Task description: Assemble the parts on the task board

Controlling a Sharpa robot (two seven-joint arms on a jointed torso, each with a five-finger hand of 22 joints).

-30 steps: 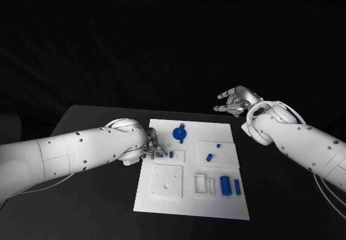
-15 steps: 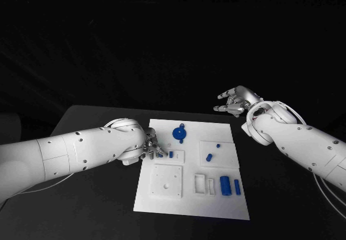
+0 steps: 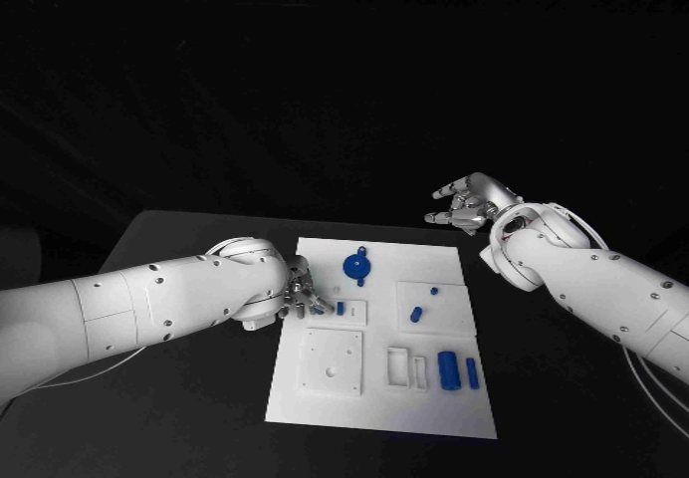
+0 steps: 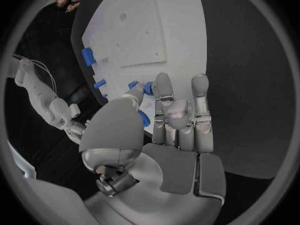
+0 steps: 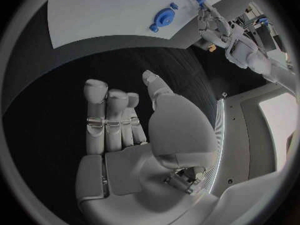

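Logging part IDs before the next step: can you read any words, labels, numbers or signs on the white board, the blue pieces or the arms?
None can be read.
White task board: plain, no print visible.
Small blue parts, e.g. the round blue disc: no markings visible.
White arms and both silver hands, left, right: no labels visible.

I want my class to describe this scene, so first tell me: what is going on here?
A robot is assembling blue parts on a white board. Its left hand is at the board's left edge, fingers on a small blue part there. The right hand hovers beyond the board's far right corner, holding nothing. A round blue part and others lie untouched.
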